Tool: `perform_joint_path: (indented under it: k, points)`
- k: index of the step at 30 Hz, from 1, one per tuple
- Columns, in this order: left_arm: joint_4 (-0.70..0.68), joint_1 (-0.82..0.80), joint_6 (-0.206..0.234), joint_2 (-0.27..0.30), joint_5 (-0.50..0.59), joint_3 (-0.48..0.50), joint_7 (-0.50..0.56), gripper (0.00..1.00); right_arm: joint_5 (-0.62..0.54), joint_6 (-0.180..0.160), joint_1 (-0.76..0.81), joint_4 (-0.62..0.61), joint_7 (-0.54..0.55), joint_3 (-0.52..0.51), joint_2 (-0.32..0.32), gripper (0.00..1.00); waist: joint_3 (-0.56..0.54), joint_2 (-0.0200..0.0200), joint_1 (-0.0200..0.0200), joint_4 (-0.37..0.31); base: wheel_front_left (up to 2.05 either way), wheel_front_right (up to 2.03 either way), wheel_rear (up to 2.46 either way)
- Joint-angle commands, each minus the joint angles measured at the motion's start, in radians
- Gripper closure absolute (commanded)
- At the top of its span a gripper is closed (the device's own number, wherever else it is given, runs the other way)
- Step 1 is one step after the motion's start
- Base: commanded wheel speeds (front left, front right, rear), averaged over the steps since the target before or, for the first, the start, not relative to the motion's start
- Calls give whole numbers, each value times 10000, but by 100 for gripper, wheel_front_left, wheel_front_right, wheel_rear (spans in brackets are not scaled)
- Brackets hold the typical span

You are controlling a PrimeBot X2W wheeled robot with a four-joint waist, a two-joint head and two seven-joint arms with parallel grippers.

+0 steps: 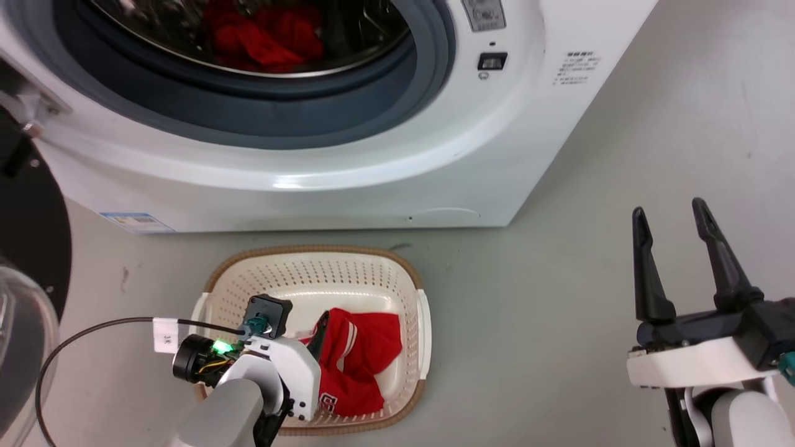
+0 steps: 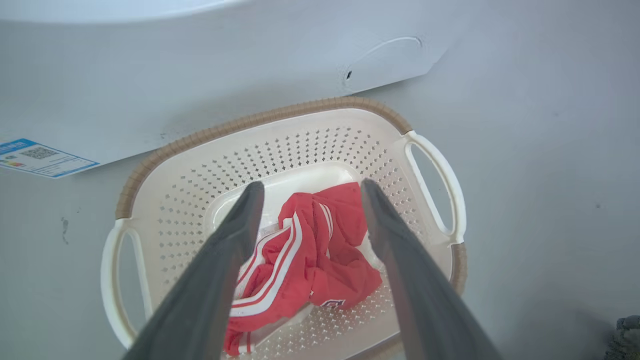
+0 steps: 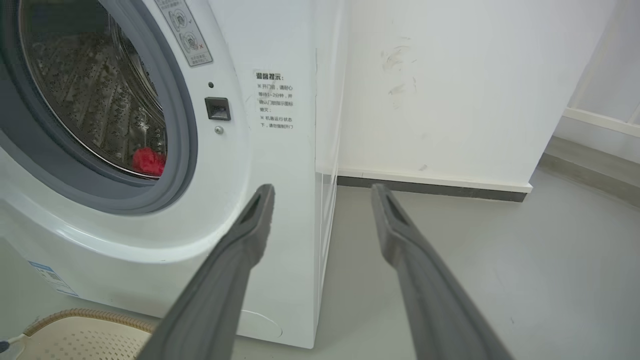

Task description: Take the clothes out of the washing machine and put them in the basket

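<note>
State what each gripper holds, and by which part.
Nothing is held. The left gripper is open above the striped red garment lying in the basket; the right gripper is open and empty.

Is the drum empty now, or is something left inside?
Not empty: a red garment lies low in the drum, seen in head and right wrist views. A striped garment lies in the basket.

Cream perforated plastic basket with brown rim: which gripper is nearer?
Left. The left gripper hangs open directly over the basket, fingers pointing at the striped red garment inside. The right gripper is off to the basket's side, open above grey floor.
</note>
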Motion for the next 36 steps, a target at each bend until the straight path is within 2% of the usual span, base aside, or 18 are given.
perform_joint_path:
  k: [1, 11, 16, 20, 28, 36]
  points:
    - [-320, 174, 108, 54, 114, 215, -22, 0, -27, -7, 160, 32, -24, 18, 14, 0, -366, -1, 2, 137, 0, 0, 0]
    - [-3226, 1267, 881, 527, 1188, 2441, -25, 0, 67, -7, 540, 121, -24, 146, 14, 0, -1048, -1, 2, 128, 0, 0, 0]
    - [-4176, 1356, 926, 555, 1701, 3280, -25, 0, 116, -7, 503, 120, -24, 218, 12, 0, -1133, -1, 2, 11, 0, 0, 0]
    - [-4468, 942, 793, 570, 1910, 3790, -25, 0, 160, -7, 389, 66, -24, 237, 14, 0, -1022, -1, 2, -138, 0, 0, 0]
    - [-3957, -615, 501, 679, 2192, 4117, 2, 0, 210, -7, 135, -31, -24, 243, 14, 0, -446, -1, 2, -373, 0, 0, 0]
    - [-2415, -3835, 163, 949, 2537, 3971, 992, 0, 365, -7, -564, -184, -24, 289, 14, 0, 914, -1, 2, -835, 0, 0, 0]
